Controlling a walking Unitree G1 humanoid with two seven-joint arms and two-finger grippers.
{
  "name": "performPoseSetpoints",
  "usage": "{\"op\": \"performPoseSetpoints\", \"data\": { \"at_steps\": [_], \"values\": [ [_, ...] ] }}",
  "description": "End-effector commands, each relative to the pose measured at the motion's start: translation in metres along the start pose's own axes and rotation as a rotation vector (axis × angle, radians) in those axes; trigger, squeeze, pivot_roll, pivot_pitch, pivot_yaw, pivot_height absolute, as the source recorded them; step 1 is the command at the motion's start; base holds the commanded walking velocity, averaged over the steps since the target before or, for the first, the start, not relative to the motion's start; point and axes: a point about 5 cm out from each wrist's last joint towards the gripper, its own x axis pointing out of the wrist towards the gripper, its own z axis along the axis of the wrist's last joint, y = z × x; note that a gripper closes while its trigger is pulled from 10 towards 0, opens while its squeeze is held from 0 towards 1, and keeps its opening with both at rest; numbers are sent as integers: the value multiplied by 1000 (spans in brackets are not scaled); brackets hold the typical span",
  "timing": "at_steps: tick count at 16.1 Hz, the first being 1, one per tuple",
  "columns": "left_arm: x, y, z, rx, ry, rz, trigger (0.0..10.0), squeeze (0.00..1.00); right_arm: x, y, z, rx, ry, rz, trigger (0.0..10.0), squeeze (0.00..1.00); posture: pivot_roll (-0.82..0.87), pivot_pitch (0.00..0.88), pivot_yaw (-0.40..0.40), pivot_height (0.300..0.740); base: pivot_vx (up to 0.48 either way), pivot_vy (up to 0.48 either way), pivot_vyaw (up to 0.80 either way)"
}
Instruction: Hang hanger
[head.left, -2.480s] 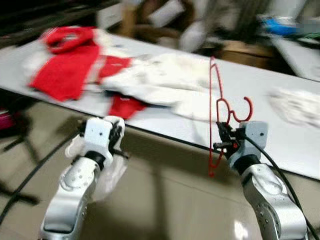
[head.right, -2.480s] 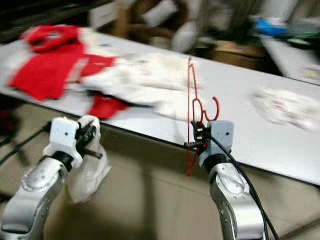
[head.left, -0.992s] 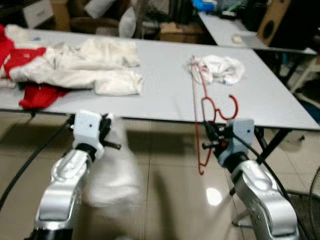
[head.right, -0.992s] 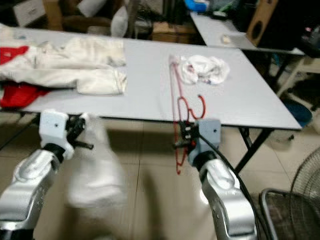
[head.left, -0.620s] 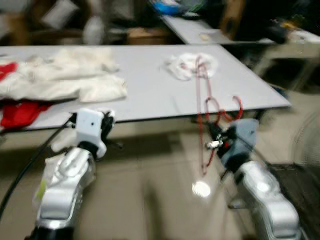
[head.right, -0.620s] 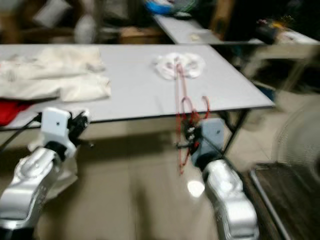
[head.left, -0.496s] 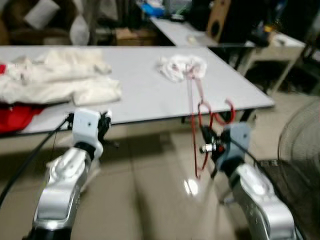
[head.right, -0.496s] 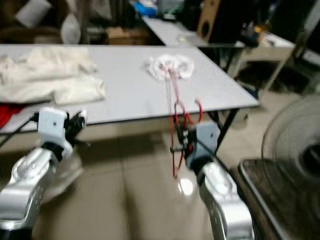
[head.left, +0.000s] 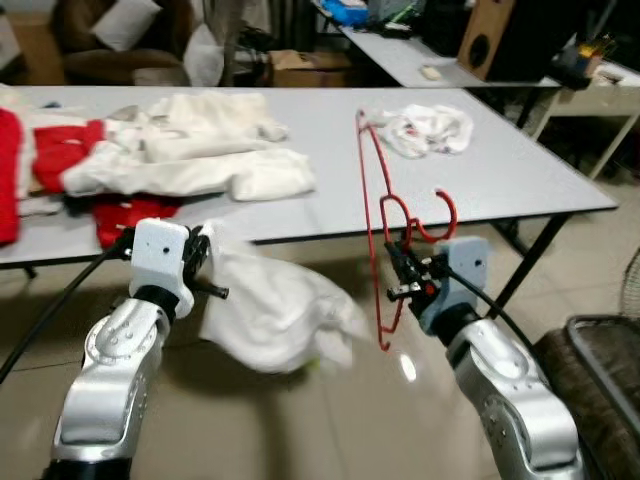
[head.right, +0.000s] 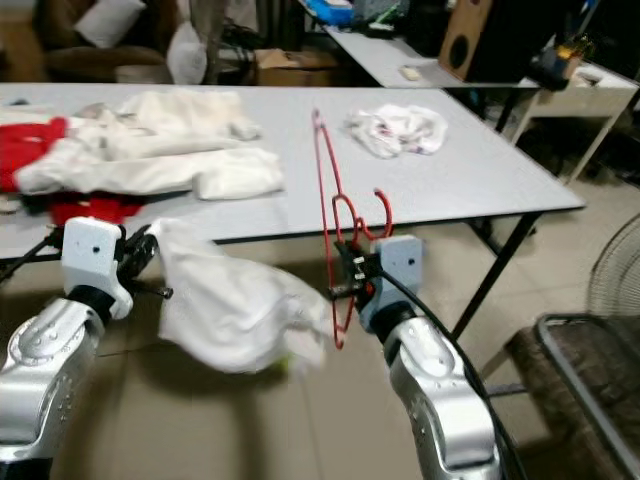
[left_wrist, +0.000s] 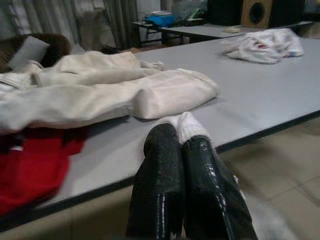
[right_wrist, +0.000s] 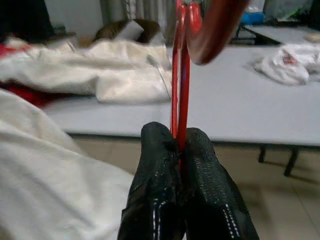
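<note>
My right gripper (head.left: 398, 281) is shut on the lower part of a thin red wire hanger (head.left: 372, 190), which stands upright with its hook (head.left: 440, 215) curling over the wrist. In the right wrist view the fingertips (right_wrist: 155, 150) pinch the hanger's red wires (right_wrist: 180, 85). My left gripper (head.left: 208, 276) is shut on a white garment (head.left: 275, 318) that billows out toward the hanger, above the floor. In the left wrist view a fold of this white cloth (left_wrist: 187, 124) sticks out between the closed fingers (left_wrist: 160, 175). Both grippers hang in front of the grey table's edge (head.left: 330, 232).
On the table lie a heap of cream clothes (head.left: 200, 155), red garments (head.left: 55, 150) at the left and a small white printed cloth (head.left: 432, 130) at the right. A dark chair stands at the lower right. A second table (head.left: 420, 60) is behind.
The camera has swung, bringing more of the red clothes on the left into view. The white garment has swung out to the right from my left gripper. Both grips are unchanged.
</note>
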Motion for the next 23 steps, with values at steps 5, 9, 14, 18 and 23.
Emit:
{"op": "performPoseSetpoints", "data": {
  "at_steps": [5,9,14,18,23],
  "values": [
    [12,0,23,28,-84,-10,10000,0,1,-3,15,-108,-11,182,10000,0,-2,0,-56,740,0,0,0],
    [26,21,48,55,-141,37,10000,0,3,-19,26,-236,-6,221,10000,0,-1,0,-70,740,70,0,0],
    [40,40,73,62,-206,69,10000,0,-1,-35,34,-367,9,262,10000,0,4,0,-74,740,306,0,208],
    [50,47,92,44,-257,62,10000,0,-6,-44,39,-453,18,290,10000,0,2,0,-67,740,331,0,486],
    [62,53,117,33,-316,61,10000,0,-31,-40,54,-434,38,549,10000,0,-6,0,-50,740,364,0,90]
  ]
}}
